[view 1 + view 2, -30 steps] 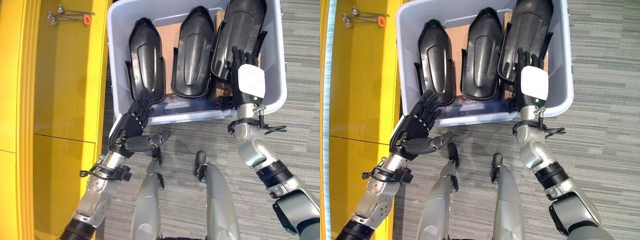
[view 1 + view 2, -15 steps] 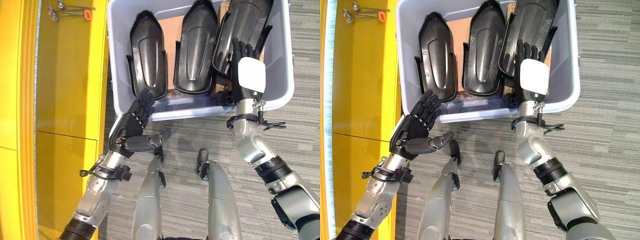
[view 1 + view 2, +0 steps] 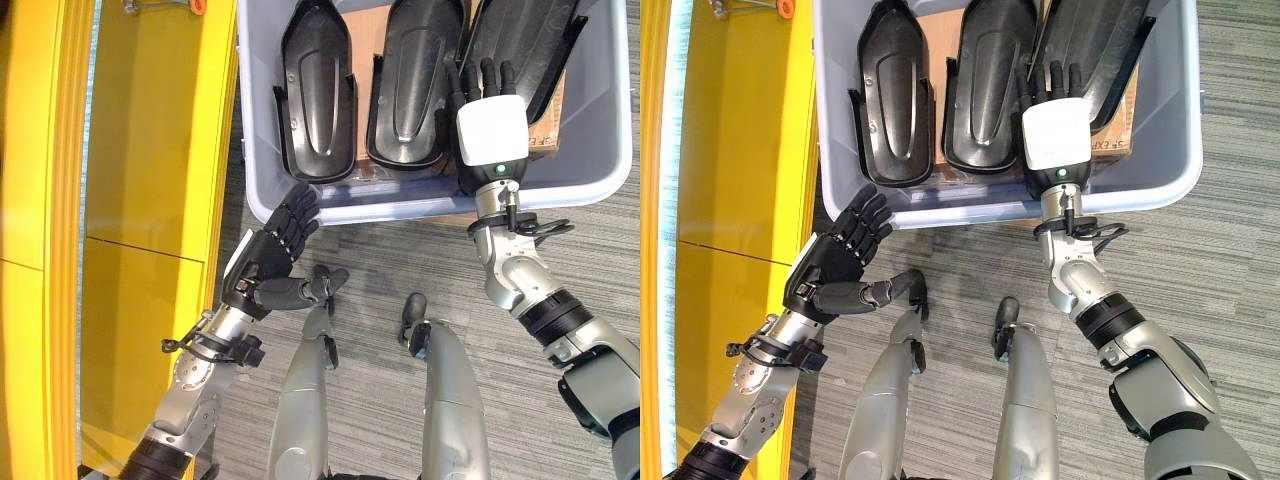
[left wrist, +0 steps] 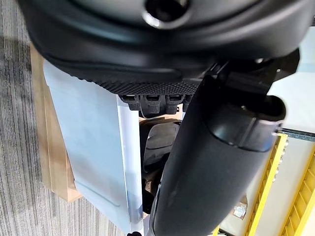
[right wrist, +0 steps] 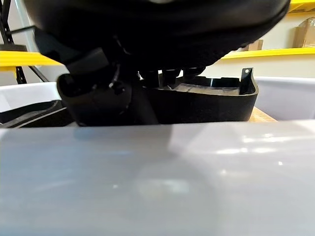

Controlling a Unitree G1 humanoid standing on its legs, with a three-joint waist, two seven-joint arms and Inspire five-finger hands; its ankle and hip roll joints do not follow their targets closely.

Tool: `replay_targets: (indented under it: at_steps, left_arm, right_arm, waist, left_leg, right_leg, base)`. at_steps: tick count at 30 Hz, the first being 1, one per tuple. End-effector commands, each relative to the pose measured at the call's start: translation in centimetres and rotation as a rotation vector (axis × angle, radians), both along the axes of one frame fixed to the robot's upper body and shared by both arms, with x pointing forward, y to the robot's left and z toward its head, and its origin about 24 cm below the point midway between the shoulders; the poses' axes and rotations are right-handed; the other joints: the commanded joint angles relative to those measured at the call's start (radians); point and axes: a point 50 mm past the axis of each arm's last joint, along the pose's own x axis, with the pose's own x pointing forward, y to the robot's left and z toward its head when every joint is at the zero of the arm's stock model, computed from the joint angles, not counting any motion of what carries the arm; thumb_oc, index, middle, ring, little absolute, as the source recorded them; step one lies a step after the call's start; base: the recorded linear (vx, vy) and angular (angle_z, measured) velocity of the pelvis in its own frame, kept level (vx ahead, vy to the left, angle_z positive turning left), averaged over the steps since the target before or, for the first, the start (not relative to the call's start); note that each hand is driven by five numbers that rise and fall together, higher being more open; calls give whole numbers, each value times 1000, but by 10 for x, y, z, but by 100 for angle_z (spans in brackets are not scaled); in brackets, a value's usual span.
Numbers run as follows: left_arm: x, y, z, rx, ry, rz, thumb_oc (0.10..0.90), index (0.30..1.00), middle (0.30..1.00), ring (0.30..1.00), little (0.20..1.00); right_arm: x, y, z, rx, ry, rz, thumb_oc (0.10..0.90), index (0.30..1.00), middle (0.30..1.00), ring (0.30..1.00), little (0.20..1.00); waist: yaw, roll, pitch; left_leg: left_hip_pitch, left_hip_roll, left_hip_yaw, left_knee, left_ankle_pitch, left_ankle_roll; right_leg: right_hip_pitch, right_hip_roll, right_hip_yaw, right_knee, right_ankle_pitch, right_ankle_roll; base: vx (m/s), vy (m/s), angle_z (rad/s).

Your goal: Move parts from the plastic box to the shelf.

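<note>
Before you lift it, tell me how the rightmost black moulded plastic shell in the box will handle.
The rightmost black moulded plastic shell looks thin-walled, so probably stiff and light. Long and glossy, it may slip or swing if gripped at one end. It leans on its neighbour, which may shift.

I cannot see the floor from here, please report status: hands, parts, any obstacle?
Left hand open, outside the plastic box. Right hand open over the rightmost part. Three black parts in box, none lifted. Nothing blocking.
</note>
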Motion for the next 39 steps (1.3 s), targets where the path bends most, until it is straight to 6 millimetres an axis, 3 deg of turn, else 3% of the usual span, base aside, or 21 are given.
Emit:
replay_targets:
  at_steps: [1,11,20,23,24,39]
  left_arm:
    - [-4,-6,35,-26,-212,-71,900,1000,1000,1000,1000]
    - [-1,-10,37,-12,-214,-91,900,1000,1000,1000,1000]
    - [-1,-16,38,-18,-216,-101,900,1000,1000,1000,1000]
    - [-1,-17,39,-23,-218,-96,900,1000,1000,1000,1000]
    - [-1,-17,39,-26,-214,-93,900,1000,1000,1000,1000]
    - [0,-19,40,-43,-212,-86,900,1000,1000,1000,1000]
  right_arm:
    - [12,-30,22,-3,-16,-156,900,1000,1000,1000,1000]
    - [20,-52,-2,265,26,-233,900,1000,1000,1000,1000]
    - [17,-71,-20,482,5,-334,900,1000,1000,1000,1000]
    - [17,-70,-21,504,-1,-320,482,415,415,415,415]
    - [17,-70,-19,506,-4,-321,400,300,300,300,300]
    - [13,-77,-28,527,20,-361,400,300,300,300,300]
  waist:
    - [31,20,-4]
    - [46,30,-4]
    - [36,39,-4]
    - [30,42,-4]
    - [28,41,-4]
    - [1,39,-4]
  left_leg:
    - [18,32,-27,86,-136,-2]
    - [4,30,-37,92,-135,1]
    - [13,32,-33,89,-139,2]
    - [19,34,-27,90,-140,2]
    - [19,34,-28,93,-142,1]
    - [41,42,-14,88,-142,-1]
  right_leg:
    - [70,-17,37,-36,-31,80]
    - [62,-16,33,-21,-34,77]
    - [62,-15,42,-21,-35,77]
    - [62,-13,49,-19,-36,76]
    - [63,-14,52,-18,-37,76]
    - [70,-5,73,-25,-36,74]
  base:
    - [1,-46,-1]
    - [4,-19,1]
    - [4,-4,1]
    - [14,21,0]
    - [0,0,0]
    - [3,7,-1]
